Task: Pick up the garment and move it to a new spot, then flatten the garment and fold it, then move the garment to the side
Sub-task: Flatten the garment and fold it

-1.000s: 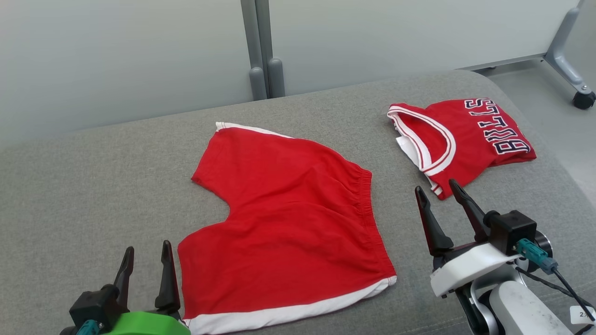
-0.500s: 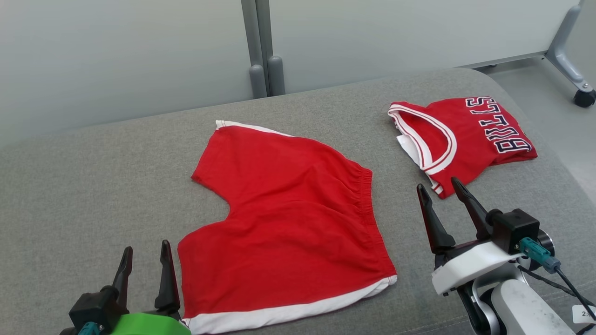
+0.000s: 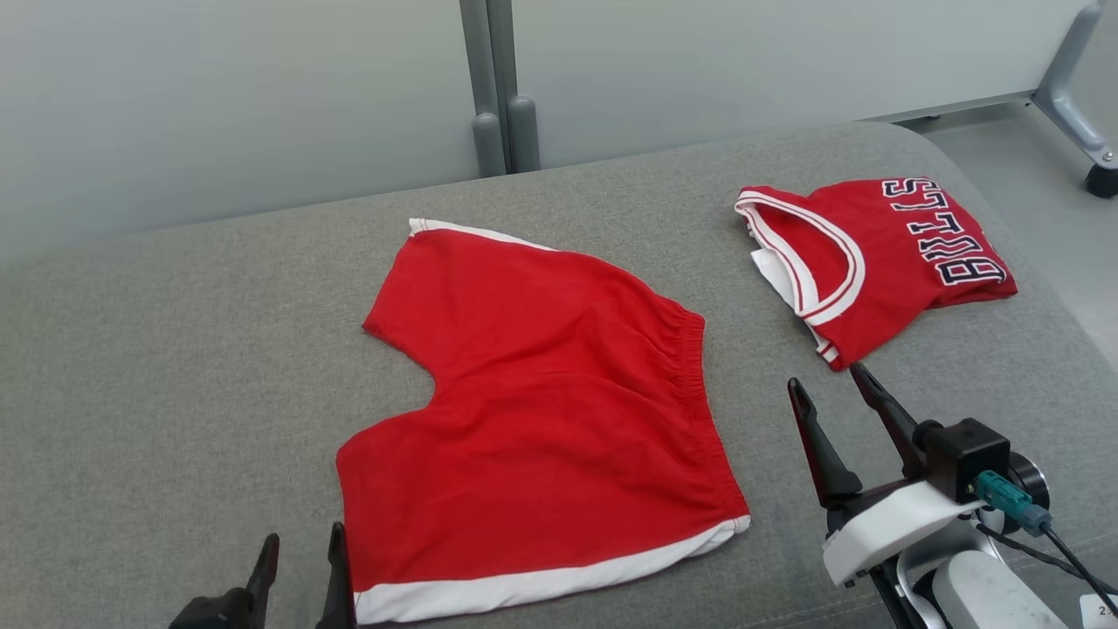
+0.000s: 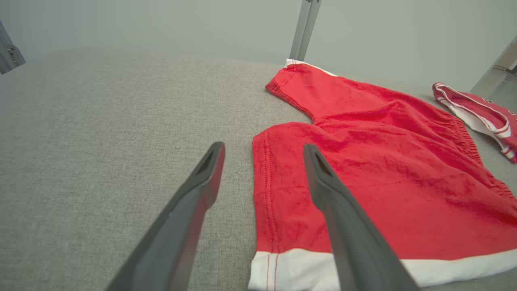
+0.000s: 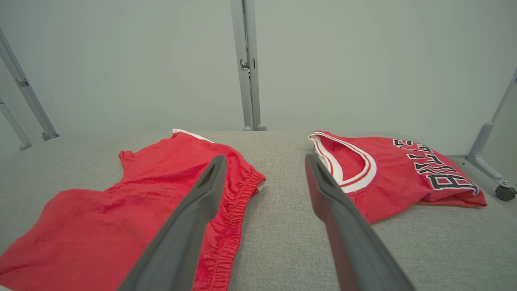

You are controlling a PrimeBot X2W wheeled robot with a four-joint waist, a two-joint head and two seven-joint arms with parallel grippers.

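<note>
red shorts [image 3: 541, 419] lie spread flat on the grey fabric-covered tabletop [image 3: 157, 367], between the robot's left jaws and right jaws, both parted wide and holding nothing. the corner of the shorts' white near side stripe sits just right of the left jaws; in the left wrist view the hem of that leg runs up between the two fingers [image 4: 321, 178]. the elastic waistband [image 3: 694, 358] lies to the left of the right jaws across a strip of bare tabletop, and a folded bulls jersey [image 3: 882, 262] rests just beyond their tips. the shorts' longer run goes away from the robot, side stripe to side stripe, with the crotch notch opening left. the left arm looks nearer for a first pinch; the fold appears not yet begun.
</note>
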